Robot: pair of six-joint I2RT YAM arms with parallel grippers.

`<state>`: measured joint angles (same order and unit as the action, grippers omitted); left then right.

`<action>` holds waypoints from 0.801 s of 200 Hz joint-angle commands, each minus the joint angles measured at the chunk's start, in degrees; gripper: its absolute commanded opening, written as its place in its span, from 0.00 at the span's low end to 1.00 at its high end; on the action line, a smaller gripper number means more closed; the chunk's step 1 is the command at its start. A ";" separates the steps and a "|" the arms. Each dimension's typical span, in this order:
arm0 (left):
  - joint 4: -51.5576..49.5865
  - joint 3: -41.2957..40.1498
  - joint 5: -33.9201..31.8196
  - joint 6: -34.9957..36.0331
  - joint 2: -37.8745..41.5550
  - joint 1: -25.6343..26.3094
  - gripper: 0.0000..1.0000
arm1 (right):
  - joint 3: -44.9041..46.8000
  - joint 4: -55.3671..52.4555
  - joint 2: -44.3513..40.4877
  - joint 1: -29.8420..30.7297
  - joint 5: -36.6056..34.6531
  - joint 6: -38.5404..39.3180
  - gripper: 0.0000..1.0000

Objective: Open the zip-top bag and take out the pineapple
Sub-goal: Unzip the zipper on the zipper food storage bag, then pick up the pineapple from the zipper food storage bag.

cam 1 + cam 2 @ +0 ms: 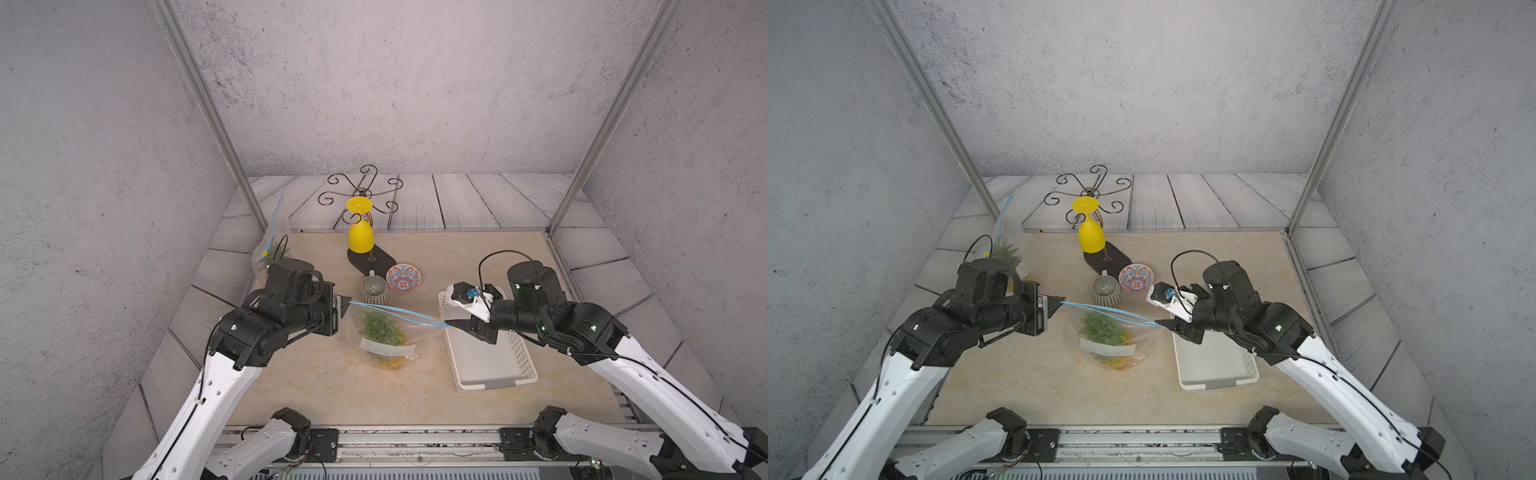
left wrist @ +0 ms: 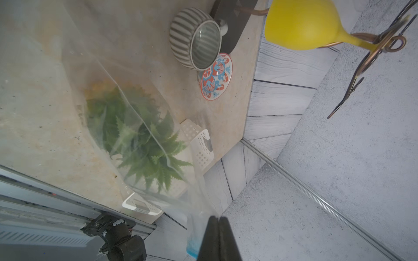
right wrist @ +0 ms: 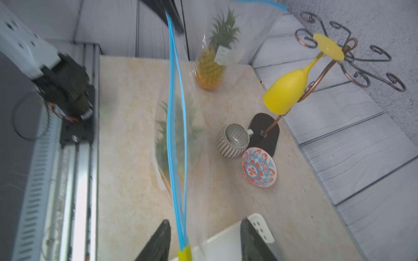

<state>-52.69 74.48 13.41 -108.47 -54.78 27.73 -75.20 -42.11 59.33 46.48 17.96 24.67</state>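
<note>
One zip-top bag (image 1: 417, 332), pineapple (image 1: 380, 332) inside, held up by its zip.
Left gripper (image 1: 347, 302) clamps one end of the blue zip (image 1: 374, 306); right gripper (image 3: 204, 222) fingers stand apart, yellow slider (image 3: 184, 254) between them.

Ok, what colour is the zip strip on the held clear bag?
Light blue zip strip, clearest in the right wrist view.

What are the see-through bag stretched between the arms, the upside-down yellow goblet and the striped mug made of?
The bag looks like thin clear plastic film: the pineapple shows through it and it creases. The yellow goblet seems matte moulded plastic, opaque with no glassy glints, though painted glass is possible. The striped mug is probably glazed ceramic: its inside gleams.
</note>
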 commanded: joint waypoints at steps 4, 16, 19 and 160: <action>3.38 -1.49 3.45 3.24 2.12 -0.57 0.20 | -4.75 -0.79 3.90 6.70 -0.40 -7.81 0.31; 2.73 -2.18 3.72 3.35 3.22 -0.57 0.23 | -6.44 -0.84 6.40 9.18 -1.43 -11.37 0.19; 2.66 -2.41 3.78 3.26 3.45 -0.57 0.23 | -6.77 -0.79 6.92 9.66 -1.31 -12.14 0.16; 2.50 -4.06 4.52 2.88 3.64 -0.57 0.18 | -13.62 -3.76 18.03 12.16 -9.79 -13.50 0.00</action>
<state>-50.70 70.22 17.45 -106.48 -50.81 27.70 -88.68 -46.70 78.50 58.39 8.51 11.20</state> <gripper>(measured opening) 0.179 0.043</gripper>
